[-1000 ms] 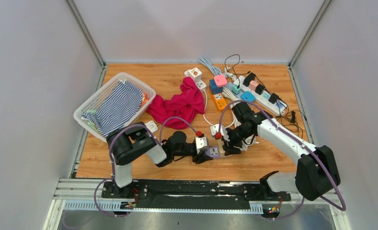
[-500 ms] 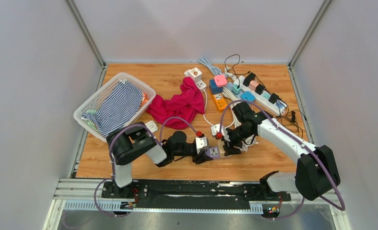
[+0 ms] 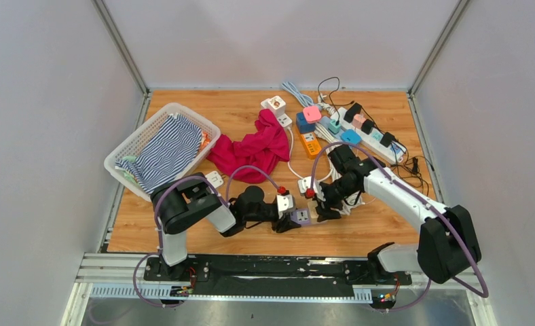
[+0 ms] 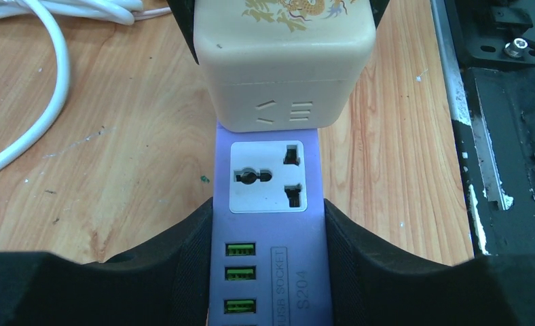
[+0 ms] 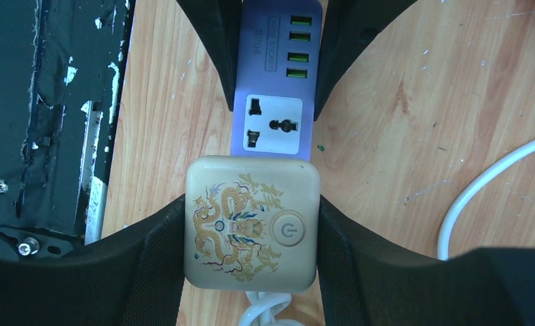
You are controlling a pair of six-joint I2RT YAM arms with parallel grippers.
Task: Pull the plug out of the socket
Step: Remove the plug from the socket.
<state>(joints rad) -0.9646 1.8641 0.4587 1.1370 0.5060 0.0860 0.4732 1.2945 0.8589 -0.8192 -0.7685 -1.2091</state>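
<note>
**A:** Where is the socket?

**B:** We see the purple plastic power strip (image 5: pixel 275 129) lying flat on the wooden table (image 5: pixel 400 102), near the front edge and between our two arms. Our left pincer (image 4: pixel 268 217) is clamped on it, with one black finger pressed against each long side, next to the green USB ports.

**A:** And the plug?

**B:** The cream cube-shaped plug with a gold dragon print (image 4: pixel 285 61) sits on the end of the strip that points away from our left arm. It is just beside the free white outlet. Our right pincer (image 5: pixel 250 217) grips the cube from both sides. The cube's base meets the strip, but we cannot tell whether its pins are fully seated.

**A:** What else is nearby?

**B:** A white round cable (image 4: pixel 54 81) curves over the wood beside the strip without touching it. Farther back on the left we see a white plastic basket (image 3: pixel 125 153) holding a blue-striped cloth (image 3: pixel 166 153). A crimson cloth (image 3: pixel 251 146) lies crumpled beside the basket. A cluster of other sockets and adapters (image 3: pixel 360 125) sits at the far right.
</note>
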